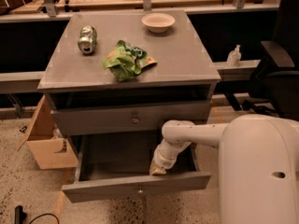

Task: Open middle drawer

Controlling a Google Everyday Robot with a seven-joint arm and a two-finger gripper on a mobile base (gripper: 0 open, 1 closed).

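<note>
Task looks nearly done: middle drawer (103, 191) stands pulled well out of the cabinet (187, 55), gripper (158, 170) down inside it (clenched or released, I cannot tell); only lifting clear remains.

Low centre, the tool (158, 170) — tan, dull-looking — sits inside the matt grey middle drawer (103, 190). Arm shell (261, 171): smooth white plastic. Surface (180, 55): matt grey — shiny metal can (87, 39), crinkly green bag (127, 59).
</note>
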